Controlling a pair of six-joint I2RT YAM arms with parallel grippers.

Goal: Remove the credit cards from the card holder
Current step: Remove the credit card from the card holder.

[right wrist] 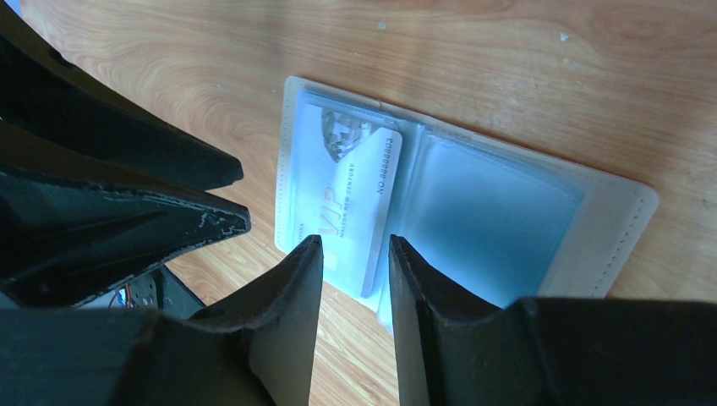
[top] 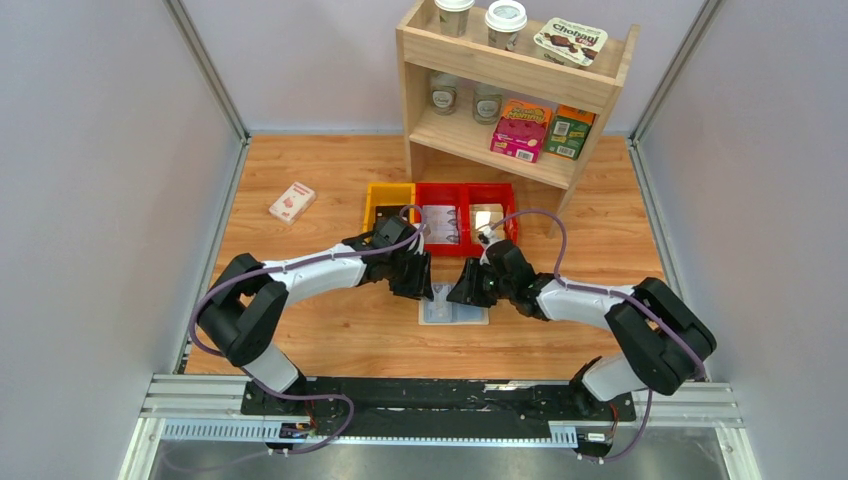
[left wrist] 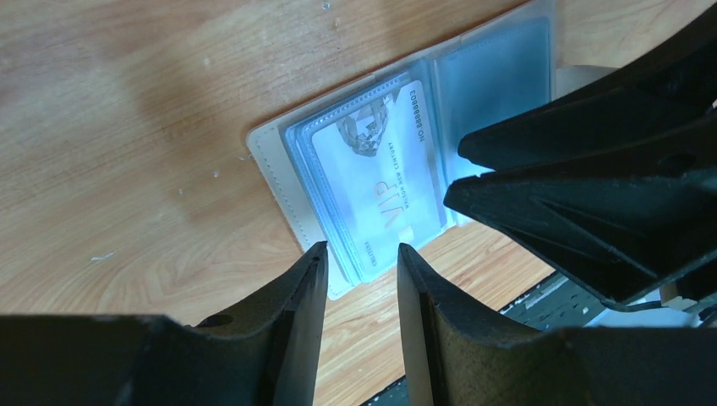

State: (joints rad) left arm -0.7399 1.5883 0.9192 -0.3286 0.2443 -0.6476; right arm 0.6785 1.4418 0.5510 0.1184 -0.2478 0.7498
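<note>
The card holder [top: 455,305] is shown lying open and flat on the bench [top: 330,330] between the two arms — one silver credit card [left wrist: 372,178] (printed VIP) is seen lying inside the half nearer the left arm, long axis aimed into the left jaws' gap, both pairs of jaws half-open and empty.

A robotics lab cell: grey panel walls [top: 100,150] enclose a wooden tabletop [top: 330,170], a shelf [top: 500,65] of staged groceries stands at its far edge, and a mounting rail [top: 440,395] lines its near edge.
</note>
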